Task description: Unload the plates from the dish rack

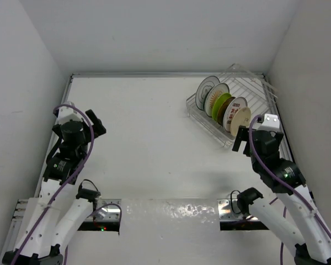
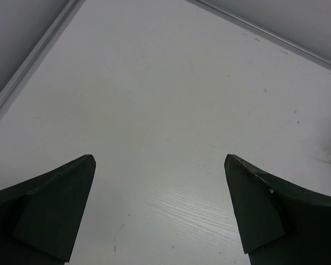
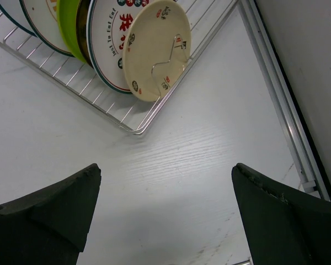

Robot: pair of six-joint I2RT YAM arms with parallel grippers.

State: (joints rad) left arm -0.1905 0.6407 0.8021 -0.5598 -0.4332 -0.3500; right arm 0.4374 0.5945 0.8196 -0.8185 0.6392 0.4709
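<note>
The dish rack (image 1: 255, 91), a silvery wire rack in a clear frame, stands at the back right of the table. Several plates stand upright in it: a blue-patterned one (image 1: 207, 88) farthest, a lime green one (image 1: 223, 103), a white one with red marks (image 1: 235, 110) and a small cream one (image 1: 241, 119) nearest. My right gripper (image 1: 243, 142) hangs open just in front of the rack's near end. In the right wrist view the cream plate (image 3: 157, 49) and the rack's wire corner (image 3: 129, 126) lie ahead of the open right gripper (image 3: 165, 168). My left gripper (image 1: 96, 124) is open over bare table at the left, far from the rack; the left wrist view shows nothing within the left gripper (image 2: 160, 160).
White walls close in the table on the left, back and right. A metal rail (image 3: 281, 110) runs along the right edge beside the rack. The table's back left corner edge (image 2: 33, 61) lies ahead of the left arm.
</note>
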